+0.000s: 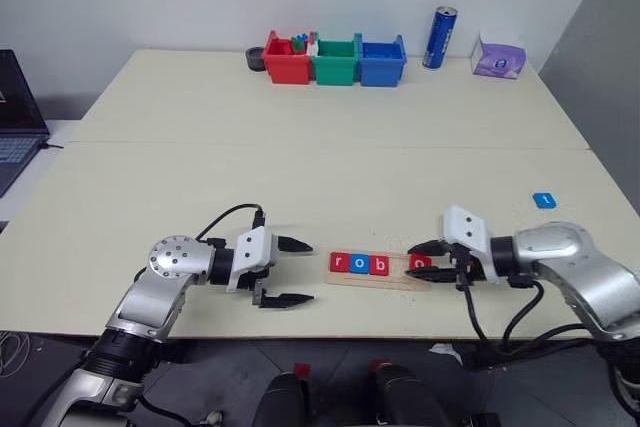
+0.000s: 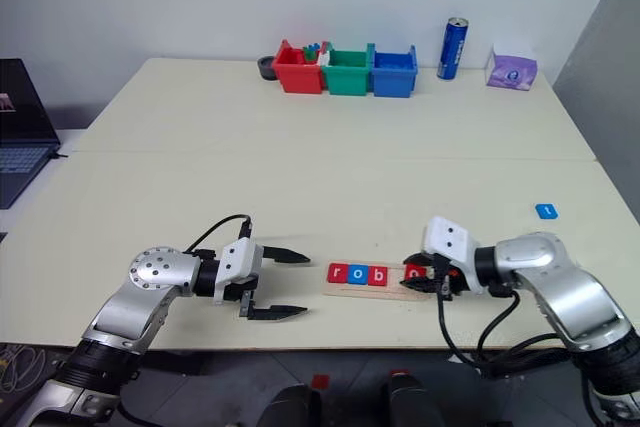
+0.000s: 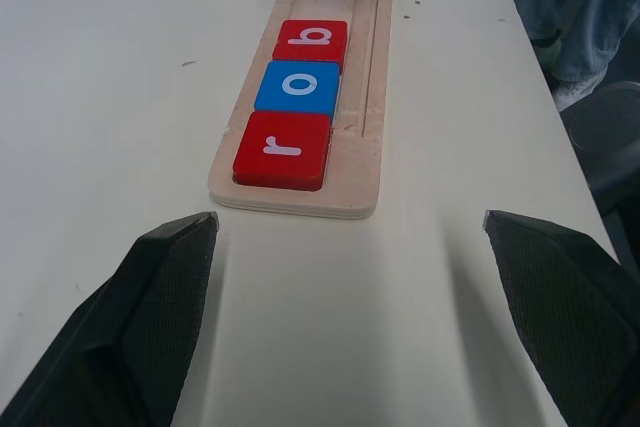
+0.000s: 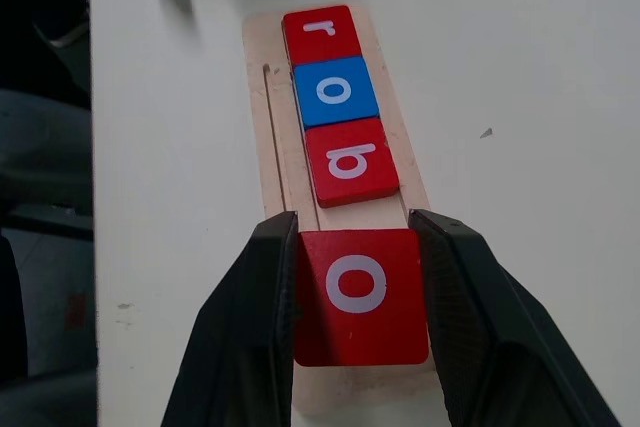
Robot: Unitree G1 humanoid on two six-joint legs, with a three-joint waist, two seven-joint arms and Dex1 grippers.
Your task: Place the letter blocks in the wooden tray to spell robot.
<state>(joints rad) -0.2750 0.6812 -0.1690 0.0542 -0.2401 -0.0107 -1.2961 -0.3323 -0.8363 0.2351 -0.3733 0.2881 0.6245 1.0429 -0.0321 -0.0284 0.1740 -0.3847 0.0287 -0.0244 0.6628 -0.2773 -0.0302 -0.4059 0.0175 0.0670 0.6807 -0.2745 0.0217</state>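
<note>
The wooden tray [image 1: 395, 280] lies near the table's front edge with three letter blocks in it: red r [image 3: 283, 150], blue o [image 3: 298, 86] and red b [image 3: 312, 40]. My right gripper [image 4: 355, 292] is shut on a red o block [image 4: 358, 292], held over the tray's empty right end just to the right of the b. A blue letter block [image 1: 543, 200] lies on the table to the right. My left gripper [image 1: 290, 271] stands open beside the tray's left end, nothing between its fingers.
Red [image 1: 286, 62], green [image 1: 334, 62] and blue [image 1: 382, 62] bins stand at the table's far edge, with a blue can [image 1: 439, 37] and a purple tissue pack [image 1: 498, 57] to their right. A laptop [image 1: 15, 112] sits at the far left.
</note>
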